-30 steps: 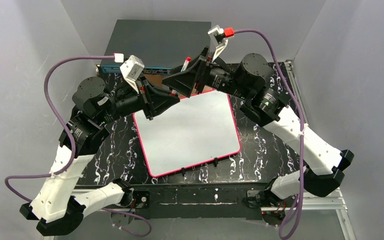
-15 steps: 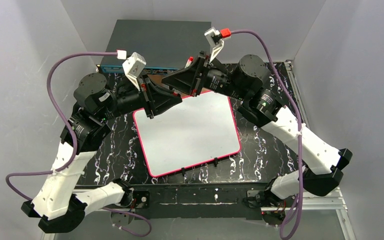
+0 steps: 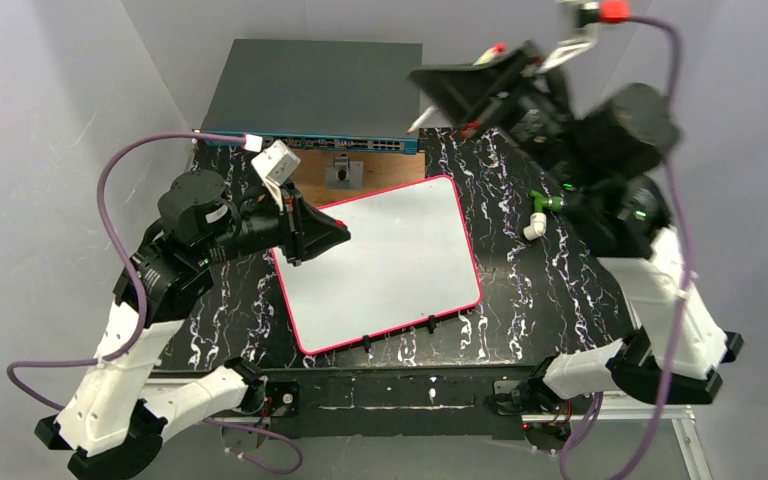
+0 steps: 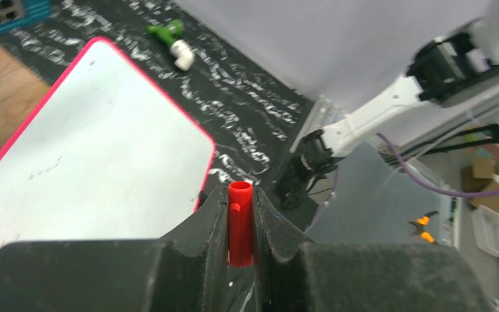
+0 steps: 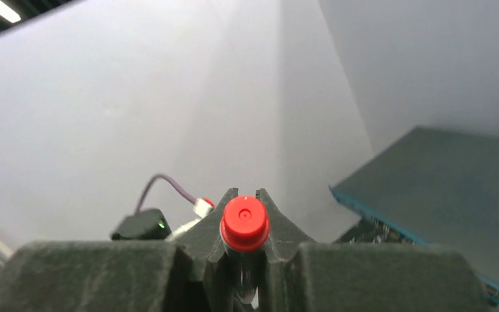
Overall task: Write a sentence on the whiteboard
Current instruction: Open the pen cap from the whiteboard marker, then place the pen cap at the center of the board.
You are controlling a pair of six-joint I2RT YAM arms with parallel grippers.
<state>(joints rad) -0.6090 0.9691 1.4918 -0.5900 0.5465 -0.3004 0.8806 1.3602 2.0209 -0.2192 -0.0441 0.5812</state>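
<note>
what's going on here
The robot is getting set to write. The right gripper is shut on a red-ended marker, held high, away from the board. The left gripper is shut on a red cap over the far left corner of the whiteboard, which lies flat with no sentence on it yet.

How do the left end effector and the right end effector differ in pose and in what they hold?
The left end effector is held well above the whiteboard; the right end effector sits high beyond its far edge. The left one grips a red cap; the right one grips a marker with a red end. Both are shut.
</note>
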